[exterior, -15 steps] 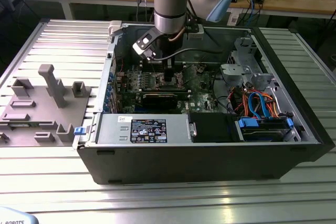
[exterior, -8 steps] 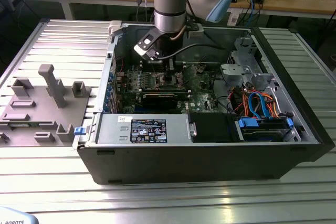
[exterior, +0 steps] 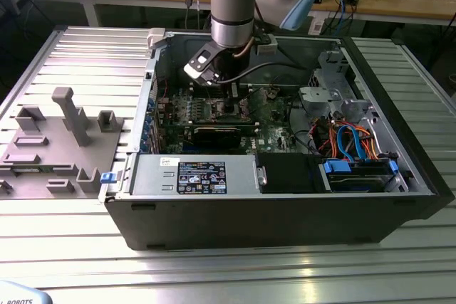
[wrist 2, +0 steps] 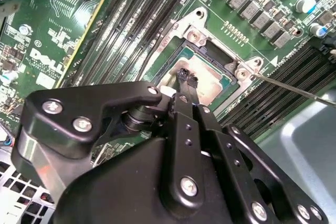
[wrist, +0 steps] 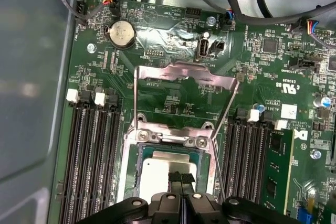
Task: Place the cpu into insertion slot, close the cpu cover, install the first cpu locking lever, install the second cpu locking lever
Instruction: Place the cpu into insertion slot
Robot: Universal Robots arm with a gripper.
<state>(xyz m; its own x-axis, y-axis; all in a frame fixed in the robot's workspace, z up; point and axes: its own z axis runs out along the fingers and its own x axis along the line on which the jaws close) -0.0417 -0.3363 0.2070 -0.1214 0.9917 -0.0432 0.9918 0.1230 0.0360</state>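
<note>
- Inside an open computer case on a ribbed metal counter, the robot arm reaches down to the green motherboard.
- In the first wrist view, the gripper has its two black fingers pressed together with nothing between them. Their tips are on or just above the cpu.
- The cpu lies flat in the insertion slot, between banks of memory slots.
- The cpu cover stands swung open beyond the slot. Two thin locking levers are raised on either side.
- Risk: pressure from the closed tips could scratch the chip's metal top, or nudge it askew and bend contacts beneath.
- Risk: if the chip is not fully seated, the cover could pinch a corner when closed.
- Risk: the nearer lever runs close beside the gripper and could snag it.
</note>
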